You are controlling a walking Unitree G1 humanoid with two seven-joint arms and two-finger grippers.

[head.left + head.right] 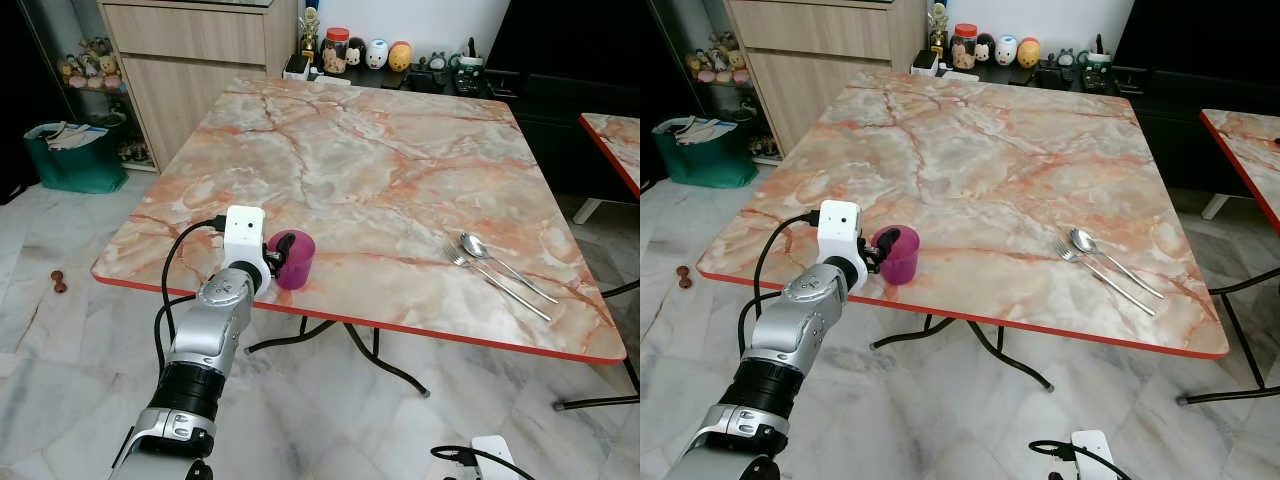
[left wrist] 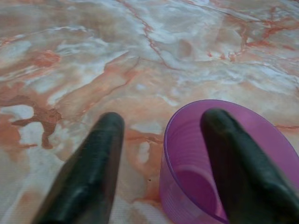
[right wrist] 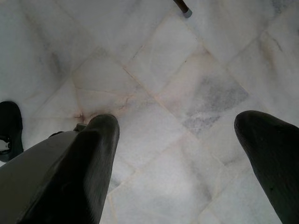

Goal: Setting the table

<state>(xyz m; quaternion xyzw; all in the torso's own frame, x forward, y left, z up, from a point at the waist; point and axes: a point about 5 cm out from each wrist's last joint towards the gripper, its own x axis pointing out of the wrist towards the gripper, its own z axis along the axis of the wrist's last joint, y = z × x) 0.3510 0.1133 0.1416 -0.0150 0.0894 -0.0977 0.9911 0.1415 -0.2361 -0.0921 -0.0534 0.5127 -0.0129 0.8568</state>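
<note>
A purple plastic cup (image 1: 298,262) stands upright near the front left edge of the marble table (image 1: 380,150). My left gripper (image 1: 281,250) is open at the cup, with one black finger (image 2: 233,168) inside it and the other finger (image 2: 91,177) outside. A gap shows between the outer finger and the cup (image 2: 187,154) wall. A spoon (image 1: 482,250) and a fork (image 1: 497,281) lie side by side at the table's front right. My right gripper (image 3: 178,122) hangs open over the pale tiled floor.
Jars and small figurines (image 1: 370,52) line a low shelf beyond the table's far edge. A wooden cabinet (image 1: 190,60) and a green bag (image 1: 75,160) stand at the left. A second table (image 1: 612,140) is at the right. A white part of my right arm with a cable (image 1: 495,450) is above the floor.
</note>
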